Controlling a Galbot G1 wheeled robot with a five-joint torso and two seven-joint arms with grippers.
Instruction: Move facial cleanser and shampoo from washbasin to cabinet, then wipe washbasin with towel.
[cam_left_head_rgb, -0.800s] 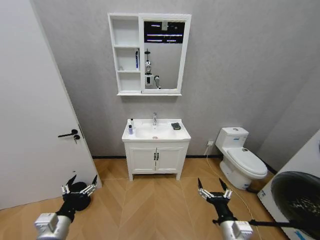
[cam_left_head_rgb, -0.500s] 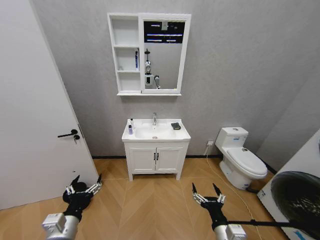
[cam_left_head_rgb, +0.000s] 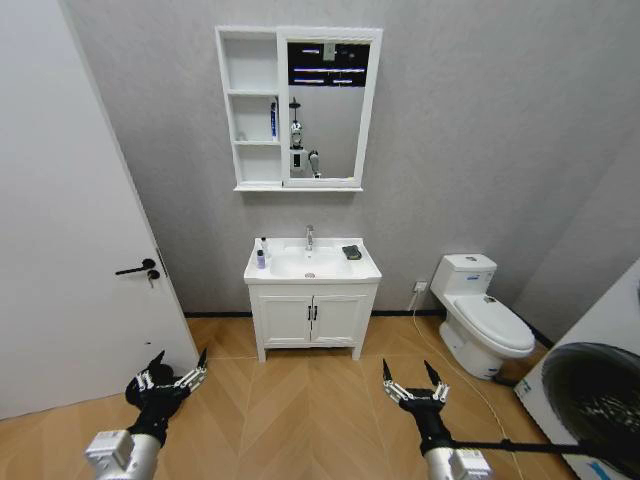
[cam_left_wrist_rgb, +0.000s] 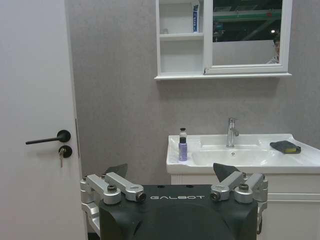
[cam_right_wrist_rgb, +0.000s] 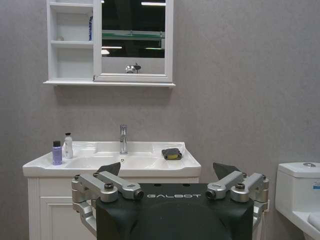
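The washbasin (cam_left_head_rgb: 366, 270) stands against the far wall, well ahead of both grippers. On its left rim are a purple bottle (cam_left_head_rgb: 261, 259) and a white bottle (cam_left_head_rgb: 265, 245); which is the facial cleanser and which the shampoo I cannot tell. The dark towel (cam_left_head_rgb: 351, 252) lies on the right rim. The cabinet (cam_left_head_rgb: 252, 110) hangs above, with a blue tube (cam_left_head_rgb: 273, 120) on its middle shelf. My left gripper (cam_left_head_rgb: 180, 356) and right gripper (cam_left_head_rgb: 407, 366) hover at about the height of the basin top, both open and holding nothing. The left gripper (cam_left_wrist_rgb: 171, 170) and right gripper (cam_right_wrist_rgb: 167, 170) face the basin.
A white door with a black handle (cam_left_head_rgb: 135, 267) fills the left side. A toilet (cam_left_head_rgb: 485, 322) sits to the right of the vanity (cam_left_head_rgb: 312, 318), and a washing machine (cam_left_head_rgb: 600, 400) stands at the near right. Wooden floor (cam_left_head_rgb: 310, 400) lies between me and the vanity.
Both grippers have drifted slightly toward the middle. The room has not shifted.
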